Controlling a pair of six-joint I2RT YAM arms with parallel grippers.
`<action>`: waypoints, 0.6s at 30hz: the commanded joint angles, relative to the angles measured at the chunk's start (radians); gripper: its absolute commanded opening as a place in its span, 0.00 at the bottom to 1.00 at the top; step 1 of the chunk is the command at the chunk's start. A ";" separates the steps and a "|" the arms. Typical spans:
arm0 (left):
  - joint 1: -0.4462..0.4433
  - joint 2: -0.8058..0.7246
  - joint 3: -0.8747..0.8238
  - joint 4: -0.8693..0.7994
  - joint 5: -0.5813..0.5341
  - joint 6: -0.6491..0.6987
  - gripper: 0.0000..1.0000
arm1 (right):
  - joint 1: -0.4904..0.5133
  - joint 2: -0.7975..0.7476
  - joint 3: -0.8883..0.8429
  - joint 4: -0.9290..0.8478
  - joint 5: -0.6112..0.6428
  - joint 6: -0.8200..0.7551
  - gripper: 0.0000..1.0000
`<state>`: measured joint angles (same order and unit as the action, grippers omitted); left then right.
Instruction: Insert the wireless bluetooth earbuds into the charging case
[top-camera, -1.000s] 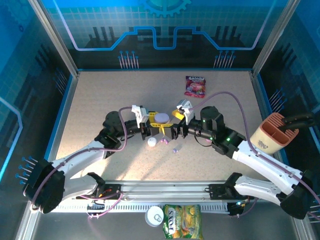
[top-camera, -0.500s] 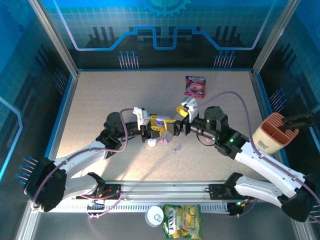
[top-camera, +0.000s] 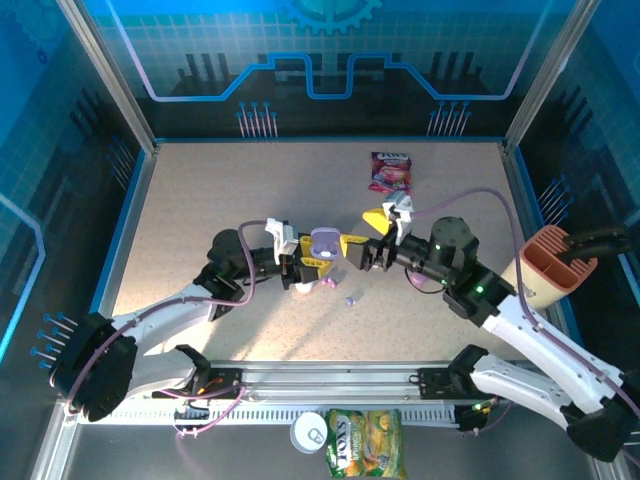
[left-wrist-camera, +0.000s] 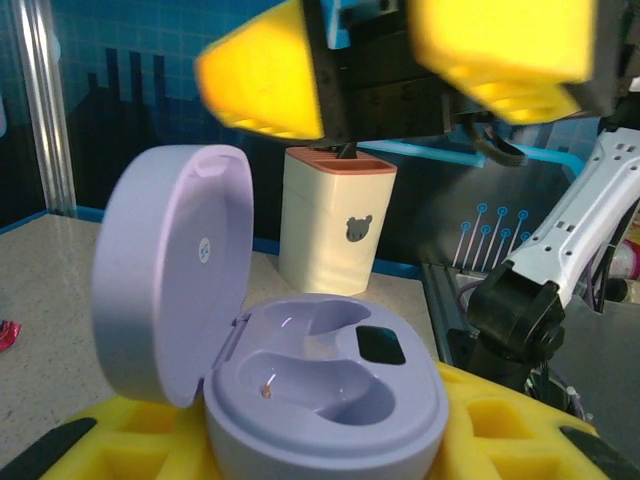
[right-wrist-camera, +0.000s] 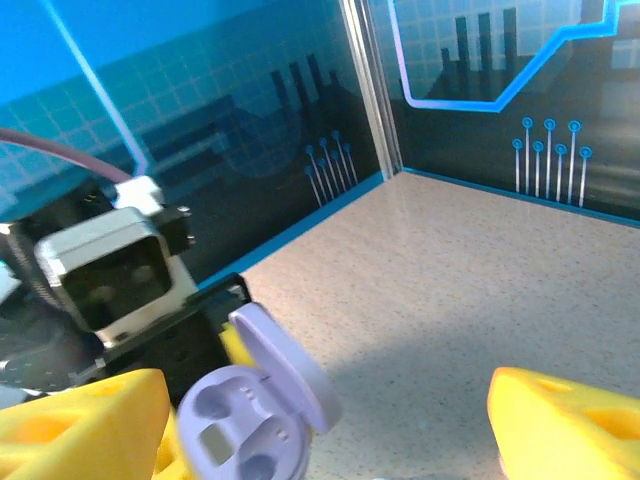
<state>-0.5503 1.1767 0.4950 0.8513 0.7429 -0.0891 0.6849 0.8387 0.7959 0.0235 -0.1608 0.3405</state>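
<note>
Earbud (top-camera: 349, 300) well inside table (top-camera: 200, 200) edges

My left gripper (top-camera: 308, 263) is clamped on the base of the case (top-camera: 323, 243), forearm low behind it. My right gripper (top-camera: 360, 248) hangs just right of the case, jaws spread wide.

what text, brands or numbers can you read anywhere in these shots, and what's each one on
No text here reads clearly.
Pink bag: white lettering across its top, too small to read.
Green bag: large white letters along one side, turned sideways, too blurred to read.
Cup: no words, just a small printed bear face.
Case: no text, just a tiny round mark inside the open lid.
</note>
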 joint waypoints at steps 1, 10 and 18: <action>0.000 -0.040 -0.023 0.038 -0.041 -0.010 0.38 | -0.037 -0.068 -0.059 0.002 0.022 0.093 0.83; 0.033 -0.087 -0.095 0.117 -0.082 -0.066 0.38 | -0.130 -0.067 -0.168 -0.224 0.110 0.290 0.78; 0.074 -0.116 -0.143 0.161 -0.110 -0.105 0.38 | -0.121 0.168 -0.162 -0.243 0.035 0.281 0.78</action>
<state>-0.4908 1.0863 0.3748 0.9463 0.6571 -0.1642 0.5625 0.9600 0.6338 -0.2031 -0.0898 0.6033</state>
